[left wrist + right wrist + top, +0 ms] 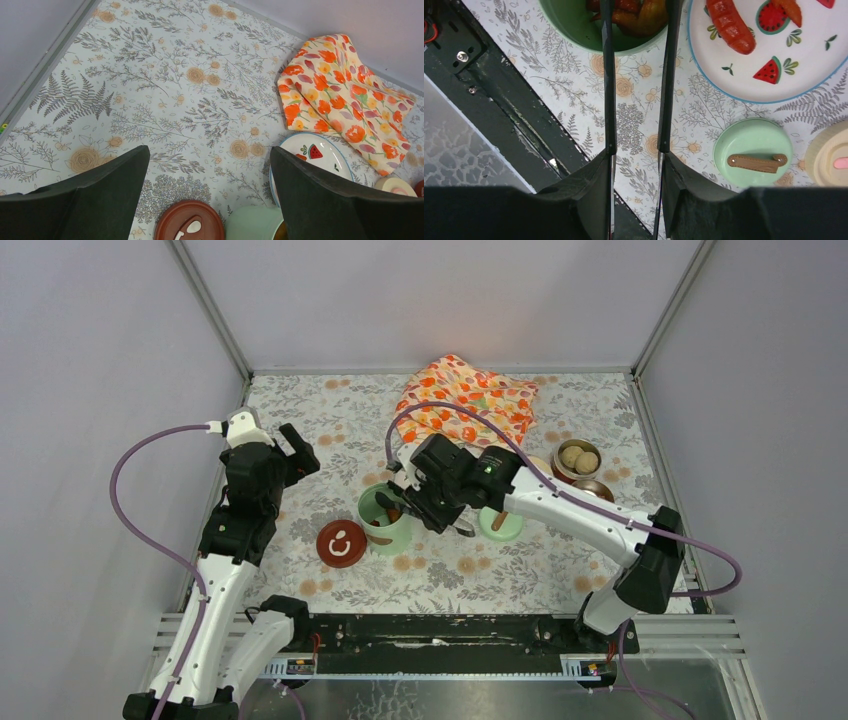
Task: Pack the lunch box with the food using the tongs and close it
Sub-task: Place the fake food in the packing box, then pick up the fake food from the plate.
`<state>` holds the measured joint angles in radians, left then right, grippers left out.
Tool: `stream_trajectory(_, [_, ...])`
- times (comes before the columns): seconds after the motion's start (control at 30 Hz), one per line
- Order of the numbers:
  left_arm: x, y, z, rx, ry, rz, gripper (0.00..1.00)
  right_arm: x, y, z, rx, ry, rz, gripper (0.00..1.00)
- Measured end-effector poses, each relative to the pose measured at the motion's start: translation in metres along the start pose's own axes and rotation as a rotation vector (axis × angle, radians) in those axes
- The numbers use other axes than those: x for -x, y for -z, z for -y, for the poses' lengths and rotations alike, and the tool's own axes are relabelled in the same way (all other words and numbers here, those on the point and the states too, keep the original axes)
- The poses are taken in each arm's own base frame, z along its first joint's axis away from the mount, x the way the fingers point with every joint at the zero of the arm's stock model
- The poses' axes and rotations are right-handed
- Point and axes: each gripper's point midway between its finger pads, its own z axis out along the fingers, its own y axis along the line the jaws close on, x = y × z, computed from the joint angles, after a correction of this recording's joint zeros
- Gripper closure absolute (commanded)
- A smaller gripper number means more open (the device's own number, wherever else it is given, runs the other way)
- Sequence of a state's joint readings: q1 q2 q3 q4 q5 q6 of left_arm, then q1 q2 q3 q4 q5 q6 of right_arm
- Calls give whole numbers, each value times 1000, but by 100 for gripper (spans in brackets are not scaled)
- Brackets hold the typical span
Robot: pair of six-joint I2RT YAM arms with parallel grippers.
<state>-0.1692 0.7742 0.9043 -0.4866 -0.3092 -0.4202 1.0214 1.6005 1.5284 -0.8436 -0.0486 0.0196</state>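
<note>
My right gripper [636, 155] is partly open, holding the tongs [607, 75], one thin dark arm lying against each finger. The two arms stand a little apart, and their tips reach over the mint-green pot [569, 25], which holds orange-red fried chunks [634, 15]. More fried pieces [729, 25] lie on the white plate [724, 92]. From above, the right gripper [440, 510] hovers beside the mint pot [385, 520]. A steel bowl [577, 460] at the right holds beige balls. My left gripper [210, 152] is open and holds nothing, raised at the left [298, 450].
The dark red lid [341, 543] lies left of the mint pot and the green lid [500, 523] to its right. A cream lid [831, 160] sits beside the green lid [754, 152]. A second steel bowl [594, 488] lies just in front of the bowl of beige balls, and the orange floral cloth [465, 400] lies further back.
</note>
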Motion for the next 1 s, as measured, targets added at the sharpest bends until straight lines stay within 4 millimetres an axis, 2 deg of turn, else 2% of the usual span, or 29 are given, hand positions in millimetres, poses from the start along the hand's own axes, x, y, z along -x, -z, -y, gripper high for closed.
stream_trajectory(0.17, [0,0,0,0,0,0,2,3,7,9,-44,-5,23,58])
stream_trajectory(0.37, [0,0,0,0,0,0,1,11,26,27,-84,-45,70,59])
stream_trajectory(0.47, [0,0,0,1,0,0,2,13,31,48,-120,-93,79,59])
stream_trajectory(0.63, [0,0,0,-3,1,-2,1,4,33,80,-187,-159,52,57])
stream_trajectory(0.77, [-1,0,1,-9,1,-4,1,-3,17,95,-217,-181,-5,57])
stream_trajectory(1.0, [-1,0,2,-13,1,-6,1,-21,-35,108,-231,-196,-163,56])
